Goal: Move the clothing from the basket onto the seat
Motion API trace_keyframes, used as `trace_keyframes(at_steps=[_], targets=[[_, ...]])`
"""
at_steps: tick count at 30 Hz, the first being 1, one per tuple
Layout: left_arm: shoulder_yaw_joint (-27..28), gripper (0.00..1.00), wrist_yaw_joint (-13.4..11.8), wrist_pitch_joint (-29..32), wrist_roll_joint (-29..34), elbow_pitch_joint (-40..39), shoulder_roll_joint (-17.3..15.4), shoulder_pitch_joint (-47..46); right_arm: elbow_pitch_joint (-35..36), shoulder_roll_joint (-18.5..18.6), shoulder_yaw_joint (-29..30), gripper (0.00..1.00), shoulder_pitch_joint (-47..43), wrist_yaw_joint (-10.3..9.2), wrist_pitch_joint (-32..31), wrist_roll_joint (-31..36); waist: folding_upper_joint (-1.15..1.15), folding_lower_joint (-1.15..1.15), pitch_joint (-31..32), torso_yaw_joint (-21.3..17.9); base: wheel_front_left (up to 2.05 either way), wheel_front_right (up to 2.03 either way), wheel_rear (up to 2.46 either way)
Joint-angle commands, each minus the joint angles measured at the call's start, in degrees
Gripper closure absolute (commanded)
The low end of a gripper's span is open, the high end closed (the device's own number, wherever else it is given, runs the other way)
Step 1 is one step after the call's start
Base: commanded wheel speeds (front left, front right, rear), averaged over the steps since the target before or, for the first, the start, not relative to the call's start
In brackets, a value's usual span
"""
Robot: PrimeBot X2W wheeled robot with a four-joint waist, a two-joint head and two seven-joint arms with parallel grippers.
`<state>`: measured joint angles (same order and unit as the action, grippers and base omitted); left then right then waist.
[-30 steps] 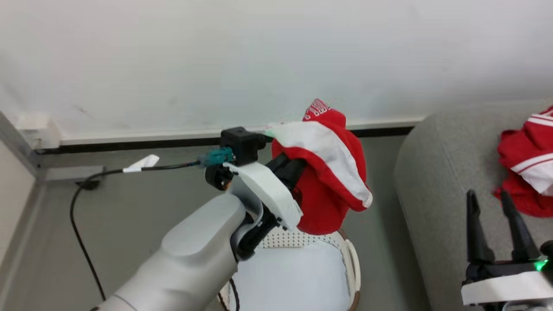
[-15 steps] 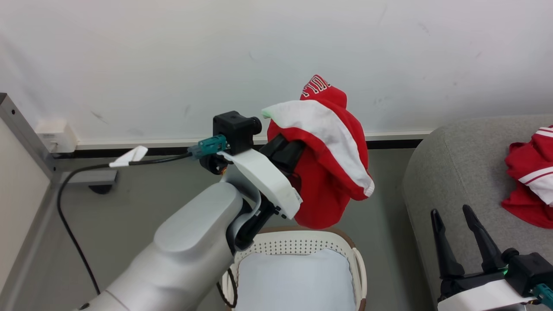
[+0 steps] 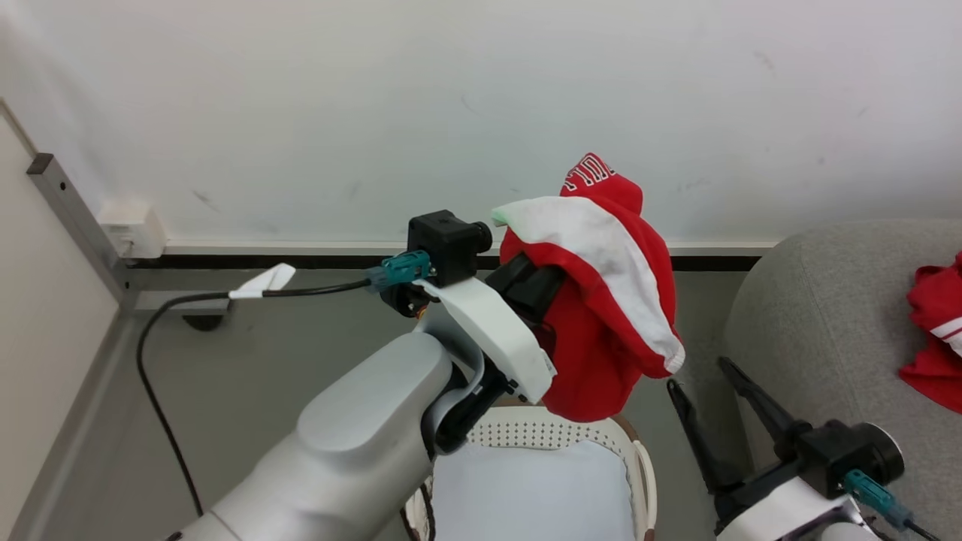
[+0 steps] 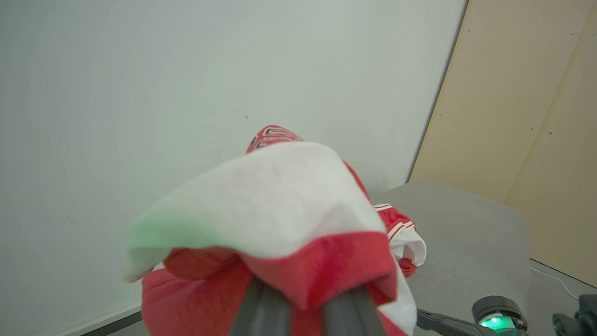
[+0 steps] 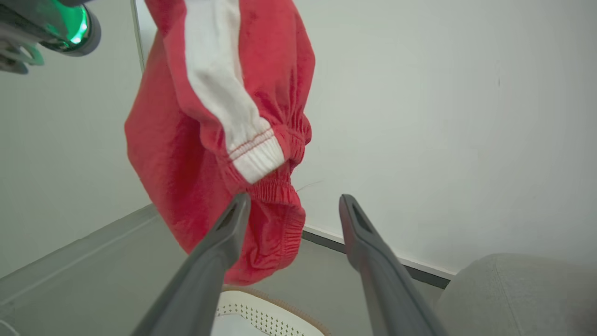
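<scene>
A red-and-white garment (image 3: 601, 300) hangs in the air above the basket (image 3: 635, 466), draped over my left gripper (image 3: 530, 289), which is shut on it. In the left wrist view the cloth (image 4: 289, 219) hides the fingertips (image 4: 261, 308). My right gripper (image 3: 703, 385) stands open just right of the hanging garment, between basket and grey seat (image 3: 827, 323). In the right wrist view its fingers (image 5: 219, 242) point up at the garment's cuffed hem (image 5: 224, 140) with nothing between them. A second red-and-white garment (image 3: 936, 338) lies on the seat.
The basket's pale liner pad (image 3: 526, 496) lies bare. A black cable (image 3: 158, 376) loops over the grey floor from the left wrist back toward me. A white wall with a dark baseboard (image 3: 301, 261) stands close behind, and a metal post (image 3: 75, 218) at left.
The camera has shifted. My right gripper has swung left off the seat and now stands next to the hanging garment. The left gripper still holds the garment aloft.
</scene>
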<state>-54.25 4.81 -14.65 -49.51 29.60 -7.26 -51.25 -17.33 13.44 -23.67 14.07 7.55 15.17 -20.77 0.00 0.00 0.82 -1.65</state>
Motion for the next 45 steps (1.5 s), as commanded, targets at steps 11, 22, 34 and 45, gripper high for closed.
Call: trace_keyframes(at_steps=[11, 22, 34, 45], targets=[[-2.67, 1.0, 0.72, 0.42, 0.43, -1.04, 2.12, 0.5, -8.41, 1.16, -11.16, 0.0, 12.04, -0.13, -0.04, -5.4, 0.0, 0.0, 0.18, 4.84, 0.0, 0.0, 0.0], [-4.36, 1.0, 1.37, 0.93, -0.78, -0.57, 3.07, 0.65, -12.24, 1.42, -16.86, 0.0, 18.12, -0.14, -0.04, -2.46, 0.0, 0.0, 0.8, 9.43, 0.0, 0.0, 0.0], [-4.86, 1.0, 1.54, 0.77, -1.44, 0.36, 3.3, 0.87, -13.65, -1.22, -14.46, 1.0, 18.72, -0.14, -0.04, -1.38, 0.0, 0.0, 1.25, 11.63, 0.0, 0.0, 0.0], [-4.45, 1.0, 1.28, 0.28, -2.01, 2.83, 2.35, 2.53, -3.82, 0.32, -5.35, 1.0, 9.83, -0.14, -0.03, -11.68, 0.0, 0.0, 0.48, 9.93, 0.0, 0.0, 0.0]])
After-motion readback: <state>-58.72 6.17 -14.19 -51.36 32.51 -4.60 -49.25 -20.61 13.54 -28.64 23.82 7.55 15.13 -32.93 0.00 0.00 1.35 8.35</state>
